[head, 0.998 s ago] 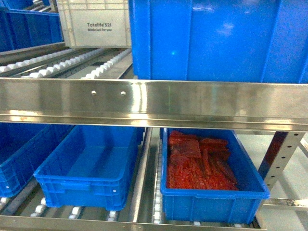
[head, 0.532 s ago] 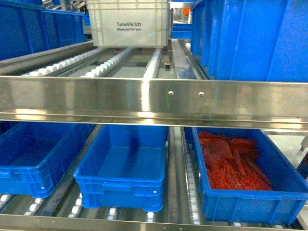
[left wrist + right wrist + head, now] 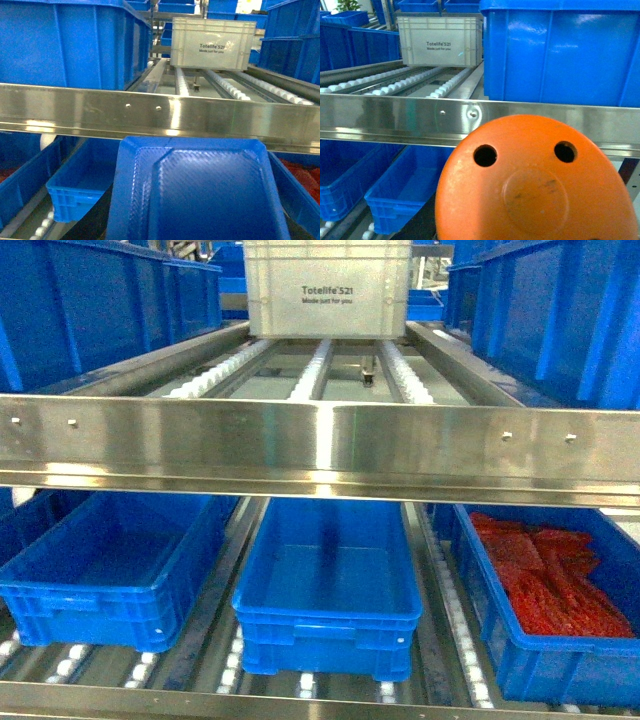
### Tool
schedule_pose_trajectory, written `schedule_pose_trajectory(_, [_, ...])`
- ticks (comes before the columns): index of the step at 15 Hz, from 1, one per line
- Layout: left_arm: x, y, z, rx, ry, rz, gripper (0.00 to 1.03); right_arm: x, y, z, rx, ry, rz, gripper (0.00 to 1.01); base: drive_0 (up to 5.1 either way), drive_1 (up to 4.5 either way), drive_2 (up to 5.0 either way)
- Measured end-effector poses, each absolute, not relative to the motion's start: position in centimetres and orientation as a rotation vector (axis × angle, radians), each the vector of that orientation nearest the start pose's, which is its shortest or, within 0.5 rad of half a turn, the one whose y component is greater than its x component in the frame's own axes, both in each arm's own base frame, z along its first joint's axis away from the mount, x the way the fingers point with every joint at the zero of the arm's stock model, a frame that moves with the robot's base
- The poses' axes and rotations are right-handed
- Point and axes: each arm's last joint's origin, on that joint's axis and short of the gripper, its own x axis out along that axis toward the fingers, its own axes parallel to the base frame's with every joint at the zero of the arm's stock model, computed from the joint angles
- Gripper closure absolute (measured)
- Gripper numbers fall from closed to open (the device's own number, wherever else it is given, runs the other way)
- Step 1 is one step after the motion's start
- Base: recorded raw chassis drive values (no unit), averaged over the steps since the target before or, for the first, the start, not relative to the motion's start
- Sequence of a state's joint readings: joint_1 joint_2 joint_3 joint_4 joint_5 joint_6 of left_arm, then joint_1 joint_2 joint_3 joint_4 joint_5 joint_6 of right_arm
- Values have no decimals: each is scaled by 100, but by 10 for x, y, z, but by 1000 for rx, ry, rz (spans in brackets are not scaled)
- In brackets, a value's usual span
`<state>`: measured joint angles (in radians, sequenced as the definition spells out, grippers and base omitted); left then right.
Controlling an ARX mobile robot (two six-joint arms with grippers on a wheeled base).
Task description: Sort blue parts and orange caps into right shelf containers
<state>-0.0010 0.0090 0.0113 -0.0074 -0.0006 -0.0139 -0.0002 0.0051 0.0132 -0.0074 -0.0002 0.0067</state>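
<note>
**View shifted left along the shelf rack; both arms carried loads**

Compared with the frame one second earlier, the head view had panned left along the rack. The crate of red parts, formerly near the centre of the lower level, now sat at the right edge of the view. The white tote, formerly at the upper left, now stood centred at the far end of the upper roller lanes. A third blue crate had come more fully into view on the lower left.

On the lower level, three blue crates stood side by side on the rollers behind the steel front rail. The left crate and the middle crate showed bare floors. The right one held the red parts. Large blue crates flanked the upper lanes on both sides.

In the left wrist view, a blue part with a textured, tray-like face filled the lower centre of the view, in front of the steel rail. The left gripper itself was hidden behind it, so whether its claw was spread or pressed together could not be told.

In the right wrist view, an orange cap with two round holes and a circular embossed centre filled the lower right. It hid the right gripper, so the claw state could not be told there either. A large blue crate stood on the upper level directly behind the rail.
</note>
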Motion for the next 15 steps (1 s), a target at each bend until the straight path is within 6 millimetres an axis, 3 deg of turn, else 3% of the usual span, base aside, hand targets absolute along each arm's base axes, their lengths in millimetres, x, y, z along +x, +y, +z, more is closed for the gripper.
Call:
schedule_pose_trajectory(14, [98,0,166,-14,6,-2,62,97,0,167,7,-1,0,57,-494,251,251])
schedule_pose_trajectory(15, [98,0,166,-14,1,-2,62,97,0,167,7,0,0,57,0,0,0])
